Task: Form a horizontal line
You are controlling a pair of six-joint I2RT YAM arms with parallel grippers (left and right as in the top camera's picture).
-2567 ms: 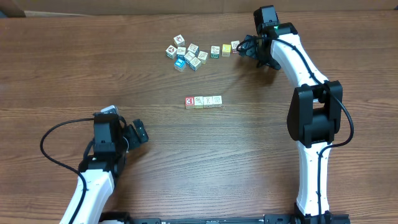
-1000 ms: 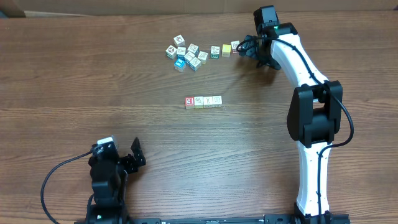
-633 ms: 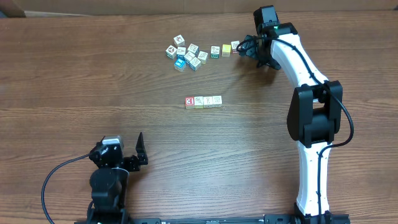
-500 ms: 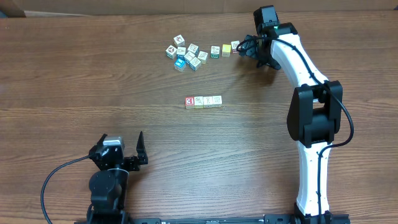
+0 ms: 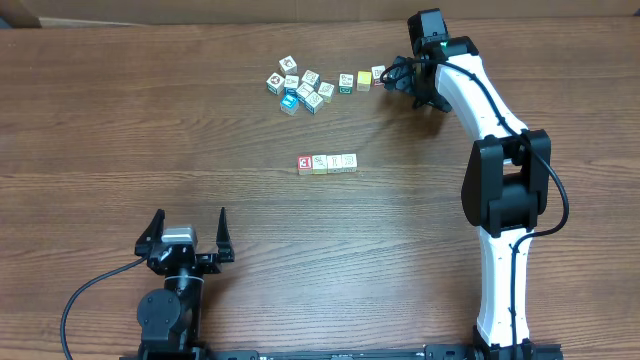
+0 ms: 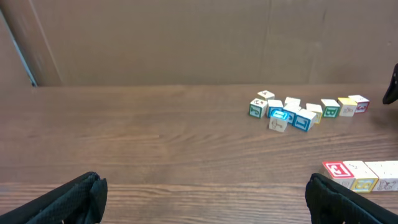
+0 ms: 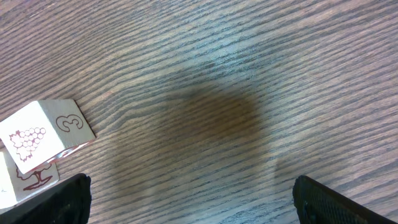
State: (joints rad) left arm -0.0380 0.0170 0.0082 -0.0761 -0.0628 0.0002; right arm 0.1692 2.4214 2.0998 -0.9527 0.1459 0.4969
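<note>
Wooden cubes, four touching with the red-faced one leftmost, form the horizontal line [image 5: 327, 163] in the middle of the table [image 5: 120, 130]. Jaws of the left arm [image 5: 165, 310] and the right arm [image 5: 470, 95] stand wide apart.

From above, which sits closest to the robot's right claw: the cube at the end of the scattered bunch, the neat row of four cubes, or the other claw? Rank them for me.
1. The end cube, right beside the right gripper, far side of the table.
2. The horizontal line of four cubes, mid-table.
3. The left gripper, at the near edge, diagonally opposite.
</note>
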